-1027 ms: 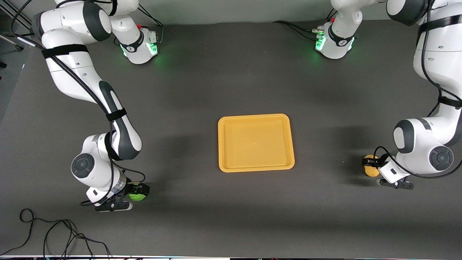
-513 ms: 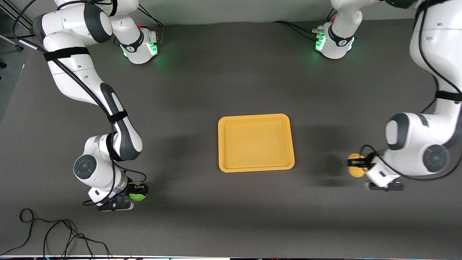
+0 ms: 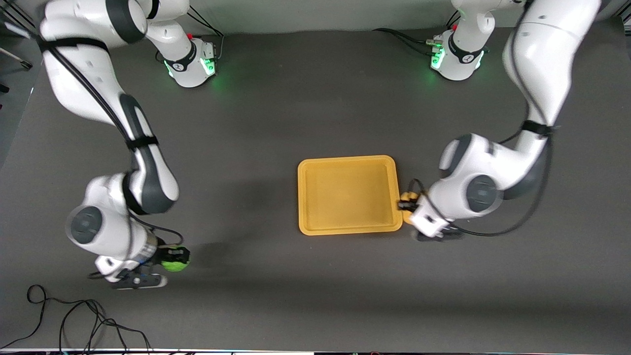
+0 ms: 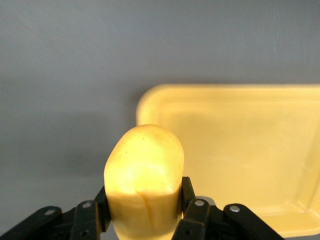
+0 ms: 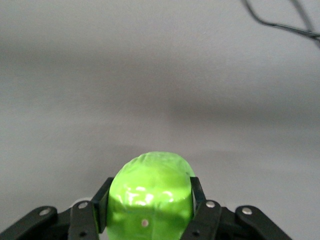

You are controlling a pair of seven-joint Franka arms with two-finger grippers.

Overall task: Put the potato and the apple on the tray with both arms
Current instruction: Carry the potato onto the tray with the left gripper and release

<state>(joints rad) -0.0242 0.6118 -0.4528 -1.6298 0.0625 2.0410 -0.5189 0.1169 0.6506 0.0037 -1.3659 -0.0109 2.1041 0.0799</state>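
Observation:
The yellow-orange tray (image 3: 348,162) lies flat in the middle of the table. My left gripper (image 3: 407,201) is shut on the yellow potato (image 3: 405,197) and holds it in the air just off the tray's rim on the left arm's side. In the left wrist view the potato (image 4: 144,175) sits between the black fingers (image 4: 196,215), with the tray (image 4: 240,150) just ahead of it. My right gripper (image 3: 175,260) is shut on the green apple (image 3: 173,265) above the bare table toward the right arm's end. The apple (image 5: 150,195) fills the fingers (image 5: 205,215) in the right wrist view.
A black cable (image 3: 74,315) loops on the table near the front edge at the right arm's end; it also shows in the right wrist view (image 5: 285,22). The two green-lit bases (image 3: 192,61) stand along the top edge.
My left arm has carried the potato a long way toward the tray, to just beside its rim. My right arm has shifted a little away from the tray with the apple in it.

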